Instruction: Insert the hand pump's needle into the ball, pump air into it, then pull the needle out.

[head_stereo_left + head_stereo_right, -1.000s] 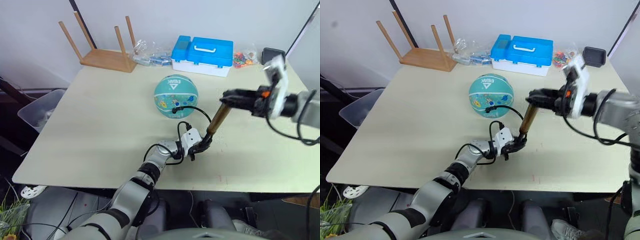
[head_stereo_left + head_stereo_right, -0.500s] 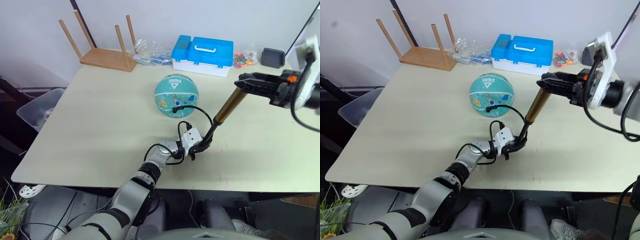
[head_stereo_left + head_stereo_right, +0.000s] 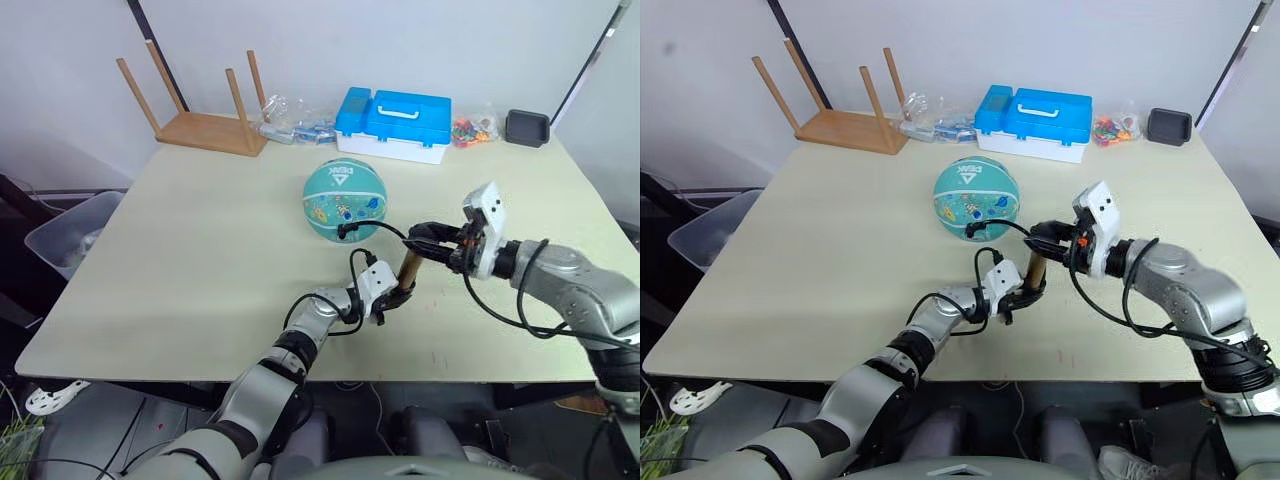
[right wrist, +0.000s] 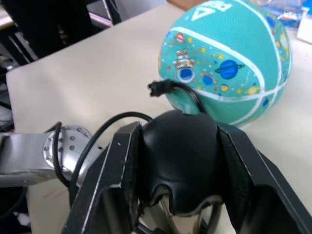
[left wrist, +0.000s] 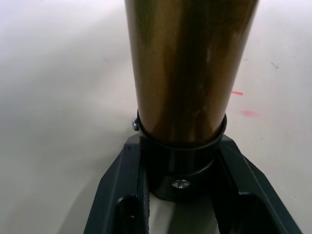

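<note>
Pumping is under way: the left gripper (image 3: 398,296) clamps the base of the one pump (image 3: 409,268), the right gripper (image 3: 428,243) holds its handle pressed low, and its hose reaches the single ball (image 3: 345,199) just beyond, mid-table. Next I'd expect an upward draw of the handle.

White triangle logo on ball (image 3: 345,199); lettering reads "PEAK".
</note>
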{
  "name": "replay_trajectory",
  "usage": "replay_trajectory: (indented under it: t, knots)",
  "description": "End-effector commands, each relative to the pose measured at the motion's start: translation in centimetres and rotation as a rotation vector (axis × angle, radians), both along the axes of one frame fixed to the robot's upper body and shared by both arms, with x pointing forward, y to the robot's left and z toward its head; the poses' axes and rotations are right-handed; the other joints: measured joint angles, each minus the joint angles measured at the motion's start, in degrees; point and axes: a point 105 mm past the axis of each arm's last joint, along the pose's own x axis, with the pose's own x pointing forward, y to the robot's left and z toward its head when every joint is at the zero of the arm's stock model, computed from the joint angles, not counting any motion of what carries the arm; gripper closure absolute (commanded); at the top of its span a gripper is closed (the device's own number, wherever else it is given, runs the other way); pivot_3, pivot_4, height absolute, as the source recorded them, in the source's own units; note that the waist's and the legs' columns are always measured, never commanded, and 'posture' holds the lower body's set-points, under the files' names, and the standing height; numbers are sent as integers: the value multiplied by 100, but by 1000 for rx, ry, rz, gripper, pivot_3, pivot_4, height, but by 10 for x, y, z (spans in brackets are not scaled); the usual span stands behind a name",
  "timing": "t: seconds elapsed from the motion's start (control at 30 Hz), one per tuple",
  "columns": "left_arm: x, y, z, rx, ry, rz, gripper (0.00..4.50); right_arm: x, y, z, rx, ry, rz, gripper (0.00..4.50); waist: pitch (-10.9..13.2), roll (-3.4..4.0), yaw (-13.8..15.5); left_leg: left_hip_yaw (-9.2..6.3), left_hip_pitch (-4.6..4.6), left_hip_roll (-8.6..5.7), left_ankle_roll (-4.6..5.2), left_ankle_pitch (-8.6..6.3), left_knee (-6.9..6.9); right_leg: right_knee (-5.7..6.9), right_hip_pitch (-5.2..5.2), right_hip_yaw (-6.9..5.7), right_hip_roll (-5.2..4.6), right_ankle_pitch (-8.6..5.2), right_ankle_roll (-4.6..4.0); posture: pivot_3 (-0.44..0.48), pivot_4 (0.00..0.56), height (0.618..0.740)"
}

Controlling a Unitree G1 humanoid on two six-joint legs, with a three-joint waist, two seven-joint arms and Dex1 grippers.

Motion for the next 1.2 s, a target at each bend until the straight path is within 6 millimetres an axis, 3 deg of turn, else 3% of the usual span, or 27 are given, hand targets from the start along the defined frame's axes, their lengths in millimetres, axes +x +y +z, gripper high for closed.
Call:
replay_trajectory:
  t: [0.03,0.13,0.33,0.47,0.57,0.67,0.8,0.9,1.0,1.13,1.2]
  knots:
    - [-24,10,-36,85,133,-32,3410,0,-20,-19,-66,93,-87,2872,12,2,8,-3,0,0,0,0,0,0,0,0,0,0,0,0,150,740]
    - [-24,13,-37,85,140,-26,3410,-13,-16,47,47,-28,-16,2872,49,36,21,-20,-12,-1,-1,0,-2,0,-6,-1,-2,0,0,0,150,740]
    - [-24,14,-37,86,145,-23,3410,-35,-27,130,111,-164,32,2872,153,85,97,-39,-67,-32,-1,1,4,-2,-45,-14,-27,16,-23,0,150,740]
    - [-25,14,-37,86,149,-29,3410,-54,-33,160,123,-172,83,2872,180,81,145,-45,-80,-38,-1,1,4,-5,-54,-23,-33,16,-23,0,150,740]
    - [-24,14,-37,84,150,-32,3410,-56,-37,166,79,-161,67,2872,185,79,145,-44,-85,-38,0,1,4,-7,-55,-26,-34,15,-23,0,150,740]
    - [-23,12,-35,79,147,-32,3410,-45,-39,155,45,-136,19,2872,189,73,142,-41,-84,-38,0,1,5,-8,-55,-27,-33,13,-20,0,150,740]
    - [-26,11,-37,74,149,-37,3410,-24,-36,91,-50,-12,-30,2872,172,50,130,-40,-79,-38,0,1,6,-7,-50,-26,-32,9,-11,0,150,740]
    - [-27,12,-38,75,150,-38,3410,-14,-26,55,-32,53,-14,2872,152,38,77,-40,-52,-32,0,1,4,-8,-22,-28,-25,1,1,0,150,740]
    - [-27,13,-37,74,146,-35,3410,-9,-19,27,-44,92,3,2872,129,40,-2,-45,-47,-27,0,1,6,-7,-20,-27,-22,0,3,0,150,740]
    - [-27,16,-37,57,142,-10,3410,-12,-1,-36,-79,170,34,2872,66,31,-26,-46,-34,-12,0,1,3,-5,-15,-25,-5,-1,2,0,150,740]
    - [-25,15,-35,46,137,-5,3410,-15,4,-47,-81,169,59,2872,44,32,-34,-45,-29,-8,0,1,-3,-5,-14,-23,2,-2,1,0,150,740]
